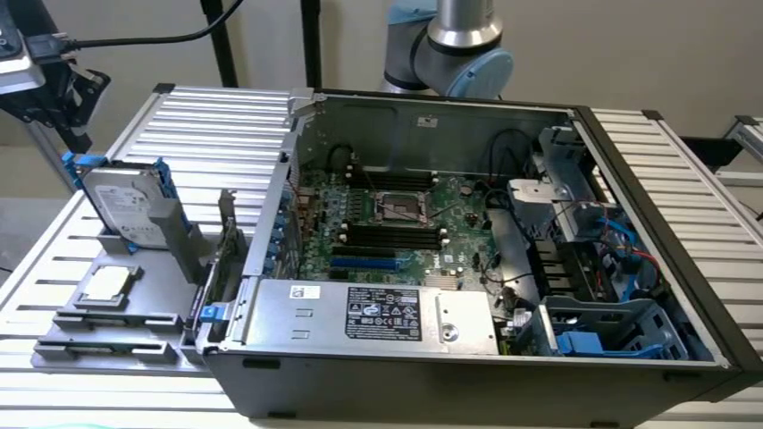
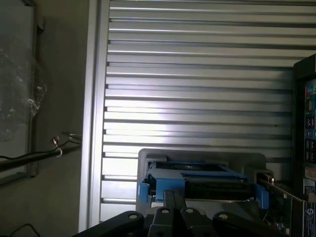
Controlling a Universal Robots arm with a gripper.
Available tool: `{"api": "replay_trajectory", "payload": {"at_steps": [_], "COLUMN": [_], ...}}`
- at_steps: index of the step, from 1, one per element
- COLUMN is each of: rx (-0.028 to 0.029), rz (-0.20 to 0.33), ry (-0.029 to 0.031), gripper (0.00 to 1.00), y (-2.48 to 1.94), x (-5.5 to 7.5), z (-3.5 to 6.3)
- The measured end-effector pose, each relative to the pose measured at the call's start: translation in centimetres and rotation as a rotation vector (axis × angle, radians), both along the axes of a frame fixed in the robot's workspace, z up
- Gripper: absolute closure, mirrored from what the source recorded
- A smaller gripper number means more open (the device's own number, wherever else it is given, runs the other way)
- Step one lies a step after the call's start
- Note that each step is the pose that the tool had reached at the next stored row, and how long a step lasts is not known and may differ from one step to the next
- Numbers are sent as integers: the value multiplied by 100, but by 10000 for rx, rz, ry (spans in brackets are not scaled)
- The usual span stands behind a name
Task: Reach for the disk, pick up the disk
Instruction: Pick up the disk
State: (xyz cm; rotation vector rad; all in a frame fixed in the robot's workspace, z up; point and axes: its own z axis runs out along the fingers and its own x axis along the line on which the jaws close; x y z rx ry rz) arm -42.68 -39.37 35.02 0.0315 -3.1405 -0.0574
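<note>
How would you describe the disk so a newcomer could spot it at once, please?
Beside the open computer case, on the exterior view's left, sits a grey rack. The disk stands on edge in it, blue-railed with a white label, unlike the square chip lying flat nearby.

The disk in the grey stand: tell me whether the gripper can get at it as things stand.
Probably yes: the disk stands upright in the grey stand, beside the computer case, nothing covering it. In the wrist view the gripper, shut, faces it with nothing between.
</note>
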Motion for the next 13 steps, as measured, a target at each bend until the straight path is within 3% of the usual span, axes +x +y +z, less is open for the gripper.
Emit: {"api": "replay_trajectory", "payload": {"at_steps": [3, 13], "rx": [6, 8], "rz": [293, 2107], "ry": [0, 0], "gripper": [89, 89], "y": [1, 0], "x": [0, 1], "z": [0, 0]}}
